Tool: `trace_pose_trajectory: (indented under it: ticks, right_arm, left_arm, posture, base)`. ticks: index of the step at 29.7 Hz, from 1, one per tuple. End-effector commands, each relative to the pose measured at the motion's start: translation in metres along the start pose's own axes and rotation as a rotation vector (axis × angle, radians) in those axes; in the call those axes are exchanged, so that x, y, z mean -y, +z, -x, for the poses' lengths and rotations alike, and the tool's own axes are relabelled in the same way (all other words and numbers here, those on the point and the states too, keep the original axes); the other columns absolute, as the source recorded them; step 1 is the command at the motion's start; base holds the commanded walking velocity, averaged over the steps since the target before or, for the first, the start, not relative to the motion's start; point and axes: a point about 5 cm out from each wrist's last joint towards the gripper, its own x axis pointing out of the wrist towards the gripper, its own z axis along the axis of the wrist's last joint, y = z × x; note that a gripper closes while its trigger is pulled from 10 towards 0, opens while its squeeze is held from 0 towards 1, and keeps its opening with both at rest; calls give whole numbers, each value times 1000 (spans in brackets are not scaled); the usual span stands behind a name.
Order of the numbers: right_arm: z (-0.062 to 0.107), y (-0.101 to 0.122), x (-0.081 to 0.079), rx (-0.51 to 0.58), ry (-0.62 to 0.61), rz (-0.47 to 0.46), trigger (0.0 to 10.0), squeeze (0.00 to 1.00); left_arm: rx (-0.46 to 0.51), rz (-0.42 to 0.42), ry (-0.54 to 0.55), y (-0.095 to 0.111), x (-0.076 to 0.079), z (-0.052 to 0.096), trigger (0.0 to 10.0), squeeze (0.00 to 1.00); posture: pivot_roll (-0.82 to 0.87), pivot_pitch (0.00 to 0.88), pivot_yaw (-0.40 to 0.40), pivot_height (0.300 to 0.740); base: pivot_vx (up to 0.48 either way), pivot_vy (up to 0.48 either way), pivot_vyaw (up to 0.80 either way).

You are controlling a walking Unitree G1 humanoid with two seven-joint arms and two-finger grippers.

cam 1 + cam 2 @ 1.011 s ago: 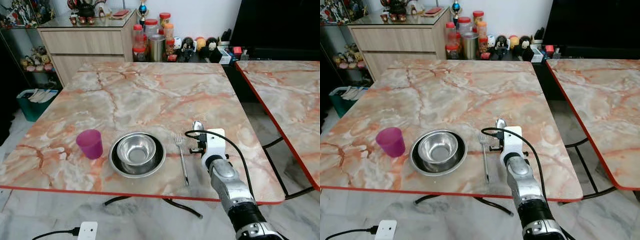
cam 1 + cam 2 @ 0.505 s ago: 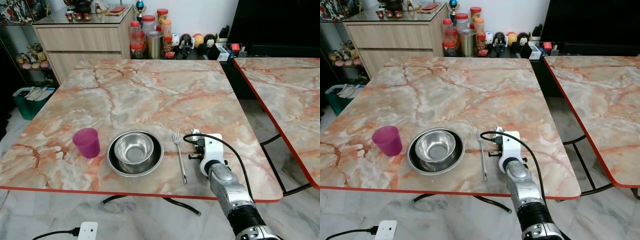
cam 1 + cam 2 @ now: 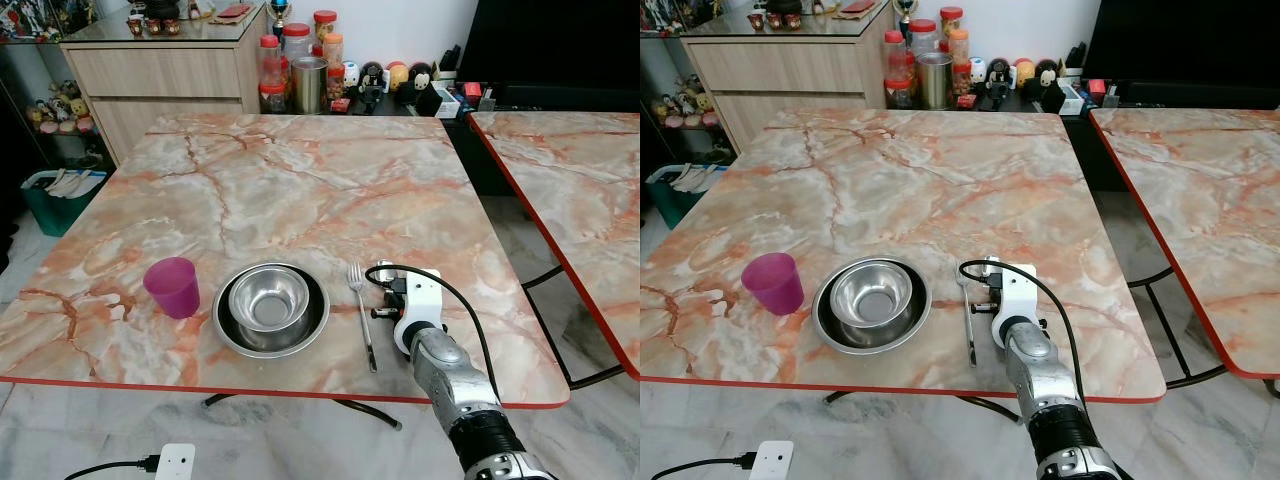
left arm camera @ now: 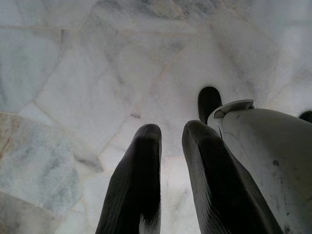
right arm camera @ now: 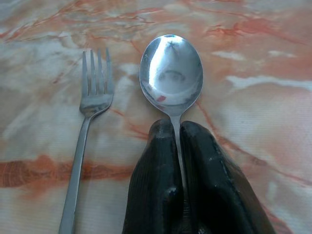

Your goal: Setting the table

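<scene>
Spoon: shiny silver metal spoon (image 5: 171,73), bowl facing up, centre of the right wrist view; handle running back between the two black fingers.
Right gripper: right gripper (image 5: 176,129) low over the marble, lower centre-right of the left eye view; jaws clamped on the spoon's thin handle just behind the bowl, one black finger (image 5: 153,165) on each side, bowl sticking out past the fingertips.
Fork: silver metal fork (image 3: 361,313), flat on the table just beside the spoon, tines pointing to the far side; roughly parallel to the spoon, apart from it.
Bowl and plate: round steel bowl (image 3: 269,298) sitting in a shallow steel plate (image 3: 310,328), lower centre of the left eye view, left of the fork.
Cup: purple plastic cup (image 3: 172,287), upright, left of the plate, near it but not touching.
Table: orange-veined marble table with red edge (image 3: 300,190); second matching table (image 3: 570,190) at right of frame.
Background: wooden cabinet (image 3: 160,75) upper left; red-lidded jars (image 3: 296,45) and a steel canister (image 3: 311,84) at top centre.
Left gripper: left gripper (image 4: 171,136) hanging over pale marble floor tiles (image 4: 87,92), jaws slightly parted, holding nothing.
</scene>
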Motion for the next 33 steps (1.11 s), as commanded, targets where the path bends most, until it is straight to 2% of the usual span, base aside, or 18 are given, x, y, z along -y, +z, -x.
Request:
trace_pose_trajectory:
  ticks: [1, 24, 25, 26, 27, 28, 29, 33]
  right_arm:
    - [0, 4, -1, 7, 8, 2, 10000, 0]
    - [4, 0, -1, -34, 23, 25, 10000, 0]
    - [4, 0, 0, -36, 23, 26, 10000, 369]
    - [3, 0, 0, -38, 23, 28, 10000, 616]
    - [3, 0, 0, -39, 24, 28, 10000, 812]
    - [3, 0, 0, -39, 24, 28, 10000, 812]
    - [3, 0, 0, -41, 25, 29, 10000, 906]
    - [3, 0, 1, -45, 25, 31, 10000, 898]
  left_arm:
    - [-19, 5, -1, -6, 0, 1, 10000, 0]
    - [-16, 10, -3, -5, 1, 1, 10000, 0]
    - [-16, 11, -3, -5, 1, 1, 10000, 0]
    - [-15, 12, -2, -5, 1, 1, 10000, 0]
    - [-14, 12, -2, -5, 1, 1, 10000, 0]
    - [-14, 12, -2, -5, 1, 1, 10000, 0]
    - [-14, 13, -2, -4, 1, 1, 10000, 0]
    - [-13, 14, -1, -4, 1, 1, 10000, 0]
  posture:
    - [47, 37, -10, 740]
    - [49, 43, -15, 740]
    - [50, 43, -16, 740]
    - [51, 43, -17, 740]
    - [51, 43, -17, 740]
    - [51, 43, -17, 740]
    - [50, 44, -17, 740]
    - [50, 45, -18, 740]
  base:
    - [0, 0, 0]
    - [0, 0, 0]
    - [0, 0, 0]
    - [0, 0, 0]
    - [0, 0, 0]
    - [0, 0, 0]
    - [0, 0, 0]
    - [0, 0, 0]
